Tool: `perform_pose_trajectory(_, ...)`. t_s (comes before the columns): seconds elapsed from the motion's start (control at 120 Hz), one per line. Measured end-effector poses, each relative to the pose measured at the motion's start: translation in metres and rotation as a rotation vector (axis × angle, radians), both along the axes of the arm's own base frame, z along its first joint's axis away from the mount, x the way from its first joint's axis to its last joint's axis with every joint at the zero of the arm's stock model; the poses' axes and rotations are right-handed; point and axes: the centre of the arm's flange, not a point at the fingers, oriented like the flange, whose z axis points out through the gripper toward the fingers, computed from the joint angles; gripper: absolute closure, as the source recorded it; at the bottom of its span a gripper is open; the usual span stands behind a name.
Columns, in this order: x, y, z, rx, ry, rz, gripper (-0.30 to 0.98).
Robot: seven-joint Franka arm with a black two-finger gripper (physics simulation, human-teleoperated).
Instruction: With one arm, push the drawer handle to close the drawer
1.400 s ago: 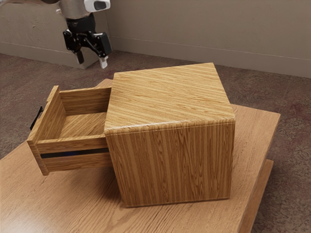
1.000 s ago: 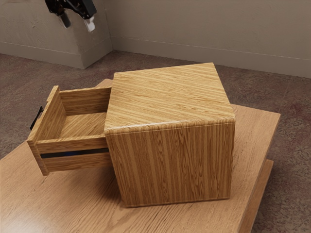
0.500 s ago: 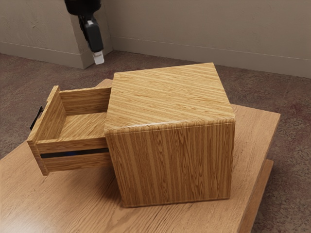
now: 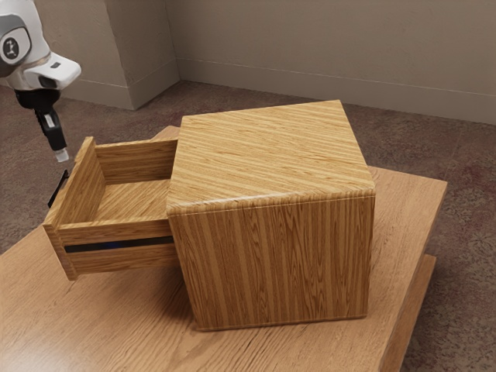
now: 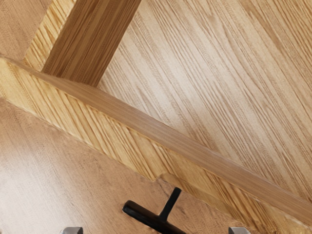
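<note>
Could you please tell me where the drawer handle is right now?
The black handle is at the exterior view's left, on the outer face of the open drawer's front panel, just below the gripper in that view.

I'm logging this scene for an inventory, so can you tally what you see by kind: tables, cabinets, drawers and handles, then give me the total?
Table: 1
Cabinet: 1
Drawer: 1
Black handle: 1
Total: 4
</note>
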Motion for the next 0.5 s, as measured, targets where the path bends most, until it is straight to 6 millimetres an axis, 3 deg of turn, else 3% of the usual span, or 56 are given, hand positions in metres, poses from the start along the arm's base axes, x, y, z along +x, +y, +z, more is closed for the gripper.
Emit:
perform_pose_trajectory(0.092, 0.000, 0.018, -0.003, -0.009, -0.030, -0.048, 0.53)
perform_pose_trajectory(0.2, 0.002, 0.032, -0.016, -0.028, -0.047, -0.127, 0.65)
perform_pose_trajectory(0.35, -0.001, 0.060, -0.036, -0.063, -0.075, -0.215, 0.73)
perform_pose_trajectory(0.5, -0.010, 0.069, -0.058, -0.064, -0.076, -0.318, 0.76)
